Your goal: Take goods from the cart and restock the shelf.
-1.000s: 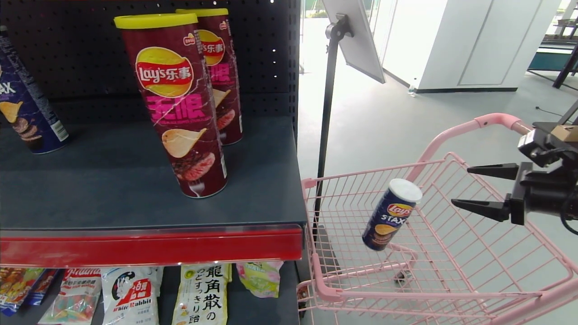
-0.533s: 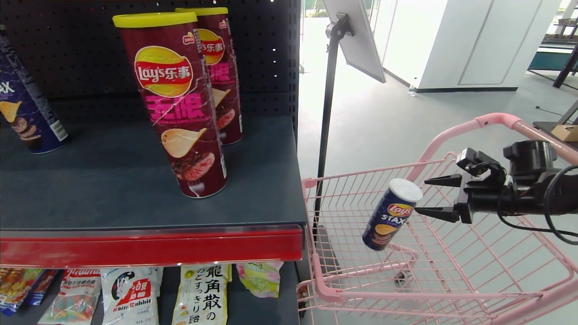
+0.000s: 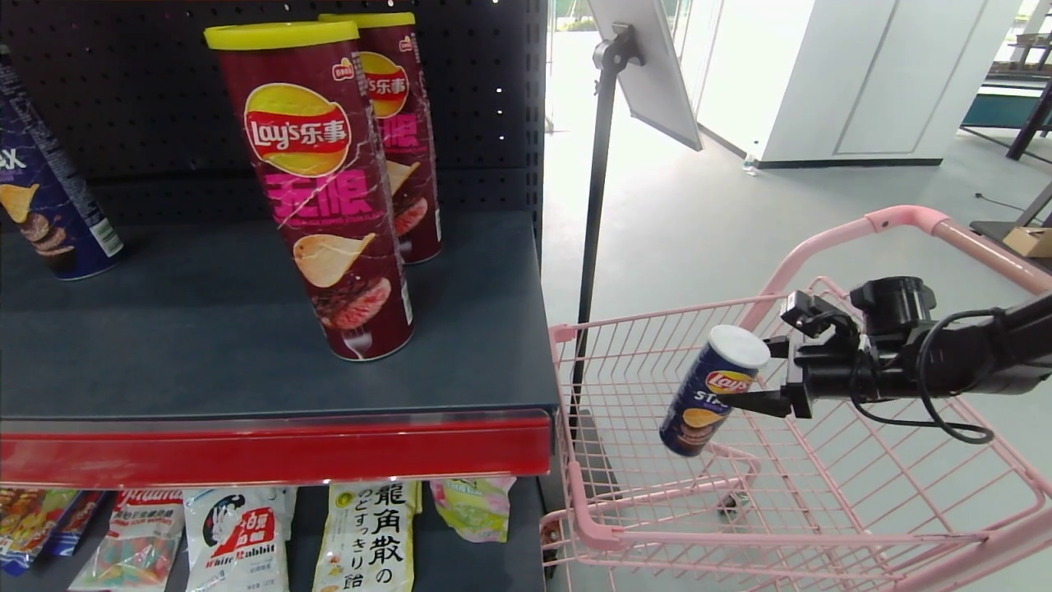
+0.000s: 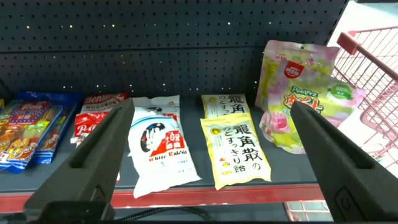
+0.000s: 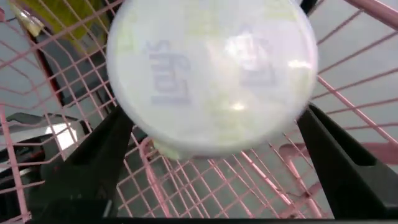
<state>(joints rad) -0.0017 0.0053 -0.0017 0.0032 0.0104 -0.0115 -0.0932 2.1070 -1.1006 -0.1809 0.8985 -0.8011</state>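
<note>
A small blue chips can (image 3: pixel 705 396) with a white lid (image 5: pixel 211 74) is tilted inside the pink cart (image 3: pixel 625 538). My right gripper (image 3: pixel 752 372) is inside the cart at the can's top end. It is open, one finger on each side of the lid, and the right wrist view shows its fingers (image 5: pixel 81 174) flanking the can. The dark shelf (image 3: pixel 205 345) with a red front strip stands left of the cart. My left gripper (image 4: pixel 211 104) is open and holds nothing, in front of the lower shelf.
Two tall maroon chips cans (image 3: pixel 316 189) (image 3: pixel 403 131) and a blue can (image 3: pixel 49 205) stand on the shelf, with bare space around them. Snack bags (image 4: pixel 163 144) lie on the lower shelf. A black stand pole (image 3: pixel 593 214) rises between shelf and cart.
My right gripper has moved left and down into the cart, from beside the handle to the blue can's top, which now sits between its fingers. The can has not moved.
</note>
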